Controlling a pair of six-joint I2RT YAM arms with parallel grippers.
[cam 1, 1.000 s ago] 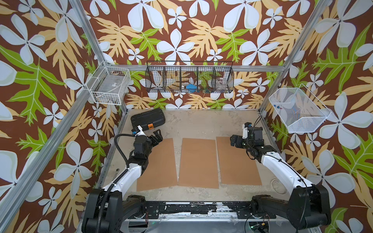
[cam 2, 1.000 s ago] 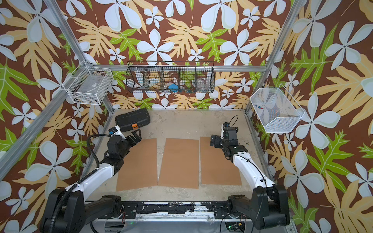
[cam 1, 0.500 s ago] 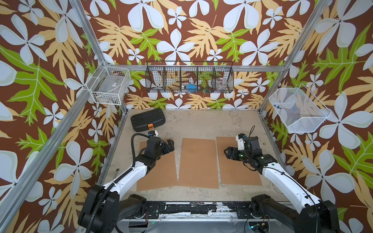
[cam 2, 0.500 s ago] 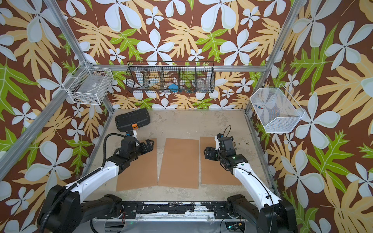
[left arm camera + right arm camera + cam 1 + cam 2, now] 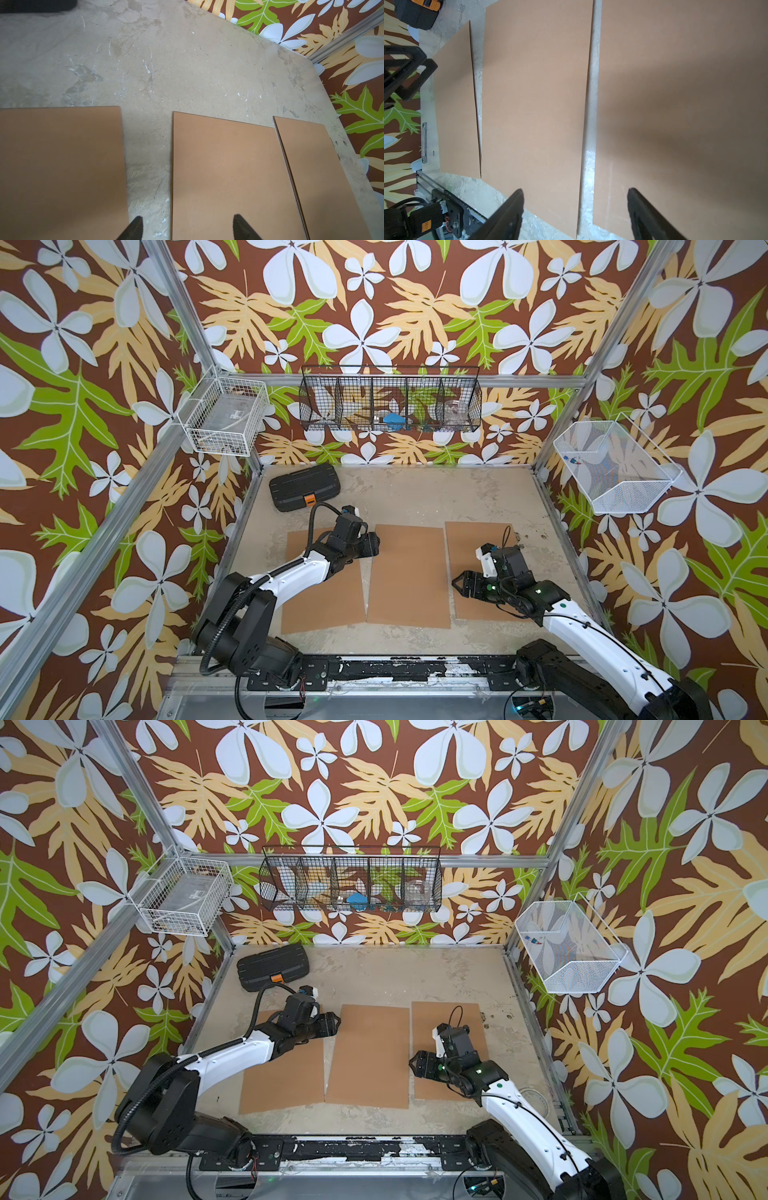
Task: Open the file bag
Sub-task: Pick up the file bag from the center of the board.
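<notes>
white arm shells (image 5: 297,573), black joints (image 5: 245,626), looped black cable (image 5: 312,526).

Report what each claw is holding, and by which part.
Nothing is held. The left claw and right claw both stand open above the brown sheets, with nothing between their fingers.

Left hand (image 5: 375,545) and right hand (image 5: 456,585) face each other, both with fingers spread and empty.
In a top view the left arm (image 5: 291,574) stretches from its base at seven o'clock toward one o'clock, wrist bent so its hand points to three o'clock. The right arm (image 5: 582,624) stretches from five o'clock toward eleven o'clock, its hand pointing to nine o'clock.
</notes>
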